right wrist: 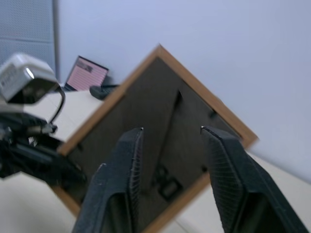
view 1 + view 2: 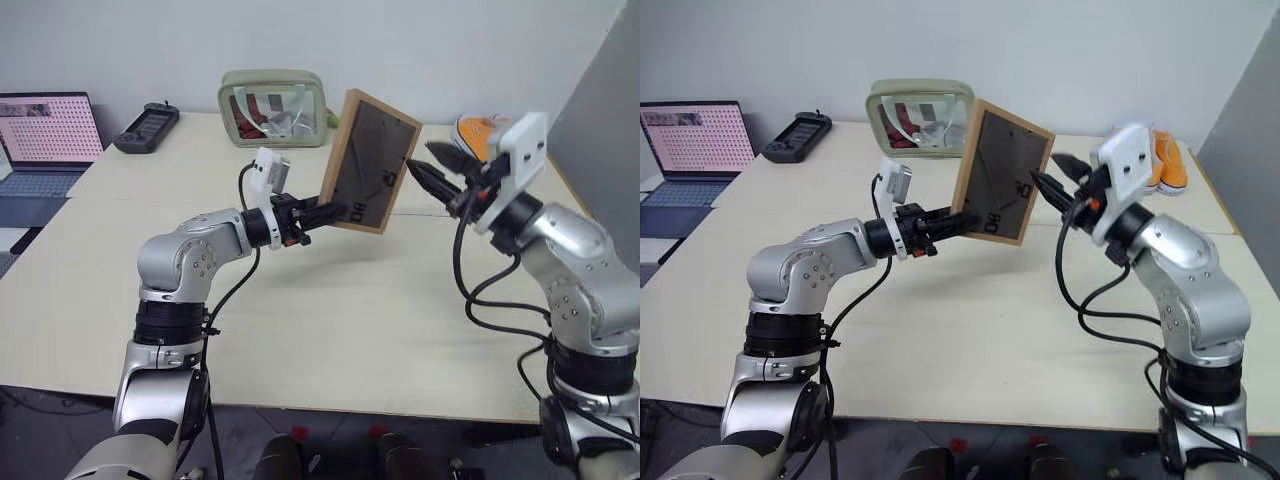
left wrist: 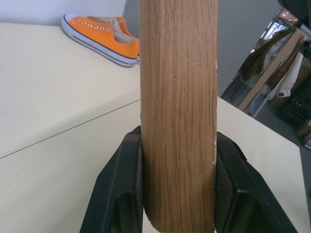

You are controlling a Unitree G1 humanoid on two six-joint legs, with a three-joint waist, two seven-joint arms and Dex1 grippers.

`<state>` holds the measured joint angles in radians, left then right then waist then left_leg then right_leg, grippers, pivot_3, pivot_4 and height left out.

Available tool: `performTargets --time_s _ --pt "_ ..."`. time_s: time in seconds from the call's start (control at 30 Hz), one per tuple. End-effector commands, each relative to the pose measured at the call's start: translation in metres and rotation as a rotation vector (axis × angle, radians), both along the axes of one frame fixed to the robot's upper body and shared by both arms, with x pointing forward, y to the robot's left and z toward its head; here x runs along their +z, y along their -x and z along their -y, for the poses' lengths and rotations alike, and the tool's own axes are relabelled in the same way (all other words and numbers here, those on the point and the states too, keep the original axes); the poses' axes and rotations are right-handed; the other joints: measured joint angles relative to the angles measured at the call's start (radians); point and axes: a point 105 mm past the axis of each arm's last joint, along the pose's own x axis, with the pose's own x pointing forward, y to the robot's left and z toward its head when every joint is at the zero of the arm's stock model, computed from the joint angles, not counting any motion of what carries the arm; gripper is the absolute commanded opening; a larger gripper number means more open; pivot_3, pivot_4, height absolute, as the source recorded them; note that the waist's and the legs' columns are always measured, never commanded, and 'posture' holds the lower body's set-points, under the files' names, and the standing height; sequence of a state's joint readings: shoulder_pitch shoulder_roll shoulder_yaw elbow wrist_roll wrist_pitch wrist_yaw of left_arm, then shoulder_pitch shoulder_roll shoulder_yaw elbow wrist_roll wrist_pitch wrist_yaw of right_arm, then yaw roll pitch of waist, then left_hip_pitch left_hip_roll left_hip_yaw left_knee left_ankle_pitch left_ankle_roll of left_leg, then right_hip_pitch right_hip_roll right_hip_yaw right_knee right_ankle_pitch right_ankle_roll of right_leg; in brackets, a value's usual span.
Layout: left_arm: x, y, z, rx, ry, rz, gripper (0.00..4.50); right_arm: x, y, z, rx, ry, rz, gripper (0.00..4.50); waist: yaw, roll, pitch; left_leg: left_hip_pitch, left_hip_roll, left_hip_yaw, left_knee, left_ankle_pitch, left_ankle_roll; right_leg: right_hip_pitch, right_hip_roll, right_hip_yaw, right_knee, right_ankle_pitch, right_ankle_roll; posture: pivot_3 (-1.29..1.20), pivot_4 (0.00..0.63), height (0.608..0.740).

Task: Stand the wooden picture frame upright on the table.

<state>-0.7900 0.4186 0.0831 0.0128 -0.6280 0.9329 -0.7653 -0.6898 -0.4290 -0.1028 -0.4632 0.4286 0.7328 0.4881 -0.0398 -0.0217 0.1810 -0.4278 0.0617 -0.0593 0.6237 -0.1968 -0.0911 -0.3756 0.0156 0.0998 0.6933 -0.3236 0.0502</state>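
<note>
The wooden picture frame [image 2: 368,160] hangs tilted in the air above the table [image 2: 350,330], its dark back panel with the fold-out stand facing me. My left gripper [image 2: 322,213] is shut on the frame's lower left edge; in the left wrist view the black fingers [image 3: 121,194] clamp both sides of the light-wood edge [image 3: 178,111]. My right gripper [image 2: 425,165] is open at the frame's right side, level with the stand. Its jaws stand apart with nothing between them, pointing at the back panel [image 1: 160,107].
A green pouch [image 2: 273,107] stands at the back of the table behind the frame. A laptop [image 2: 45,135] and a black controller [image 2: 147,127] lie at the back left. Orange shoes [image 2: 478,133] sit at the back right, next to a grey panel [image 2: 600,120].
</note>
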Motion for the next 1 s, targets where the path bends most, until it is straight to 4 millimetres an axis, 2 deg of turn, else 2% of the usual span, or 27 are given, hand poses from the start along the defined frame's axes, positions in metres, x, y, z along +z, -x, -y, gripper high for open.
performTargets --time_s 0.03,0.3,0.5,0.63,0.67,0.7,1.0 --pt "0.02 0.013 0.01 -0.071 0.024 0.074 1.28 0.013 0.001 -0.012 0.05 -0.017 0.03 1.96 0.001 0.0 0.0 -0.001 0.0 0.0 0.0 0.0 0.0 0.0 0.0 0.0 0.0 0.0 0.0 0.0 0.15 0.74" --pt "0.027 0.029 0.021 -0.144 0.031 0.089 1.28 0.009 -0.011 -0.019 0.095 -0.017 0.012 1.96 0.006 0.0 0.001 -0.004 0.0 0.0 0.001 0.0 0.0 -0.005 0.0 0.0 0.002 0.0 0.0 0.0 0.15 0.74" --pt "0.032 0.031 0.021 -0.143 0.047 0.087 1.28 0.005 -0.029 0.001 0.027 0.007 0.016 1.96 0.005 0.0 0.001 -0.004 0.0 0.0 0.001 0.0 0.0 -0.006 0.0 0.0 0.003 0.0 0.0 0.0 0.15 0.74" --pt "0.032 0.029 0.02 -0.131 0.05 0.083 1.28 0.003 -0.033 0.007 0.015 -0.022 -0.002 1.96 0.006 0.0 0.001 -0.004 0.0 0.0 0.001 0.0 0.0 -0.006 0.0 0.0 0.003 0.0 0.0 0.0 0.15 0.74" --pt "0.032 0.029 0.02 -0.13 0.051 0.082 1.28 0.003 -0.032 0.006 0.021 -0.023 -0.004 2.29 0.006 0.0 0.001 -0.004 0.0 0.0 0.001 0.0 0.0 -0.006 0.0 0.0 0.003 0.0 0.0 0.0 0.15 0.74" --pt "0.032 0.028 0.02 -0.129 0.051 0.082 1.28 0.003 -0.031 0.004 0.026 -0.022 -0.004 2.33 0.006 0.0 0.001 -0.004 0.0 0.0 0.001 0.0 0.0 -0.006 0.0 0.0 0.003 0.0 0.0 0.0 0.15 0.74" --pt "0.03 0.018 0.022 -0.119 0.044 0.08 1.28 0.007 -0.011 -0.024 0.115 -0.096 -0.041 4.44 0.007 0.001 0.001 -0.004 0.0 0.0 0.001 0.0 0.0 -0.006 0.0 0.0 0.004 0.0 0.0 0.0 0.15 0.74"
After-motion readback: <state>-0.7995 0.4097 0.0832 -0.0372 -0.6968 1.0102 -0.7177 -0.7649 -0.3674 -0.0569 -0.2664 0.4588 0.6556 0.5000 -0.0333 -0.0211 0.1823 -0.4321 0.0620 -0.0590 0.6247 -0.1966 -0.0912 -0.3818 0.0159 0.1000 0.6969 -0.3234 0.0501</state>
